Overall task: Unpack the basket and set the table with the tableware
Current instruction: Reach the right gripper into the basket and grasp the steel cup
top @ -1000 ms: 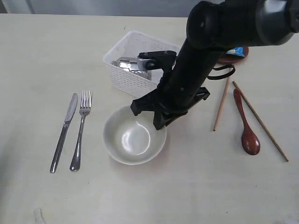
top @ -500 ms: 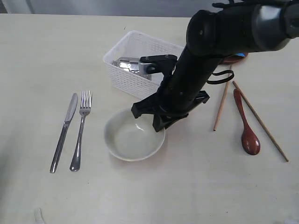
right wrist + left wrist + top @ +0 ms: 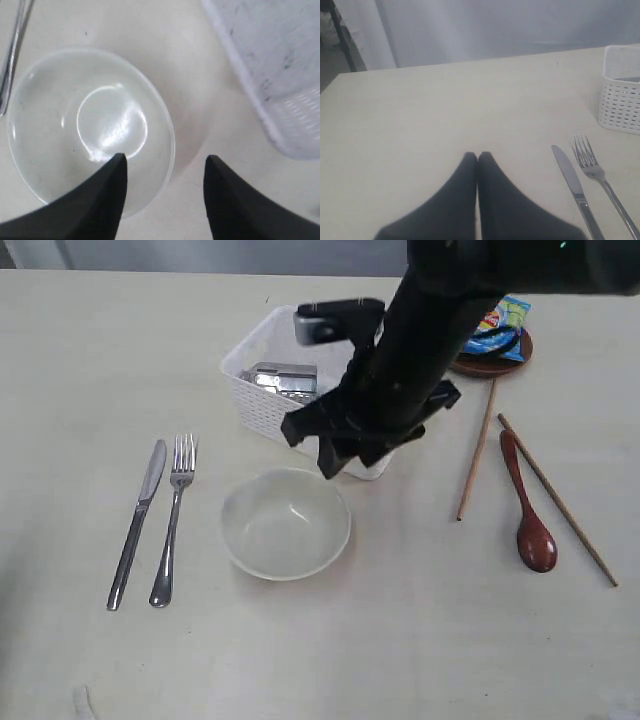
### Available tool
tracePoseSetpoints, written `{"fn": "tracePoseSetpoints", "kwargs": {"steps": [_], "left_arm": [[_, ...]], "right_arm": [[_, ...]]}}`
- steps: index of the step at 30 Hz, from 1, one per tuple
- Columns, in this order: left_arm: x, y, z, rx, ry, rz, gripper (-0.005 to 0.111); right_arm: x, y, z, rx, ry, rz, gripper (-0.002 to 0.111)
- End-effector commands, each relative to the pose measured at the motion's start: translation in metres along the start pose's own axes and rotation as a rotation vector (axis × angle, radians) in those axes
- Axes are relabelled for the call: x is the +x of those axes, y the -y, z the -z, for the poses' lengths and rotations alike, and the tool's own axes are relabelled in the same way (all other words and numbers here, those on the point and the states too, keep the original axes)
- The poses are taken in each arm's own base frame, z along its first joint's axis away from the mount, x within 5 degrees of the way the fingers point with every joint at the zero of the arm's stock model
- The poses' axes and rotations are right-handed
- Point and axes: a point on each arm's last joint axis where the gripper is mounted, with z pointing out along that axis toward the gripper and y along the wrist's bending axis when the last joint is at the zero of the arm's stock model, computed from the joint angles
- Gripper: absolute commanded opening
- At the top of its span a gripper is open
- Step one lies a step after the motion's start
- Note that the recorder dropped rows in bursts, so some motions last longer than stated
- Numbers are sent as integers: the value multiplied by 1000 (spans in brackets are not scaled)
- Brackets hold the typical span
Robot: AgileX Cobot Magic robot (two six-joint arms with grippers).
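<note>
- The right pincer point(image 3: 310, 452) point(image 3: 166, 159) is released: its two fingers stand wide apart and carry nothing.
- It hangs over the far rim of the bowl point(image 3: 286, 523) point(image 3: 90, 125), on the side of the basket point(image 3: 265, 405) point(image 3: 280, 75), and touches neither.
- The bowl stands upright and empty on the worktop point(image 3: 400, 640), just beside the basket.
- The basket is behind the bowl. A steel cup point(image 3: 283, 378) lies on its side inside it.
- The left pincer point(image 3: 477, 155) is clenched, with the fingers pressed together and nothing between them. It is above bare worktop and does not show in the exterior view.
- The knife point(image 3: 135, 525) point(image 3: 572, 182) and the fork point(image 3: 172, 520) point(image 3: 600, 175) lie side by side on the left of the bowl, apart from it, with the knife on the outside.
- On the right, the spoon point(image 3: 527, 510) lies between the two chopsticks point(image 3: 476, 450).
- Behind them is a dark plate point(image 3: 495, 365) with a blue bag point(image 3: 497, 318) on it.
</note>
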Motion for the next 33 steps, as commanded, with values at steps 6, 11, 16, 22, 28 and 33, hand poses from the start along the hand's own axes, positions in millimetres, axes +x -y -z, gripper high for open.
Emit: {"fn": "tracePoseSetpoints", "kwargs": {"steps": [6, 11, 16, 22, 28, 33], "left_arm": [[1, 0, 0, 6, 0, 3, 0], [1, 0, 0, 6, 0, 3, 0], [1, 0, 0, 6, 0, 3, 0], [1, 0, 0, 6, 0, 3, 0], [1, 0, 0, 6, 0, 3, 0], [1, 0, 0, 6, 0, 3, 0]], "right_arm": [[-68, 7, 64, 79, 350, -49, 46], [-91, 56, 13, -54, 282, -197, 46], [-100, 78, -39, -305, 251, -269, 46], [-102, 91, -70, -319, 248, -298, 46], [-106, 88, -75, -376, 288, -263, 43], [-108, 85, -73, -405, 319, -230, 9]]}}
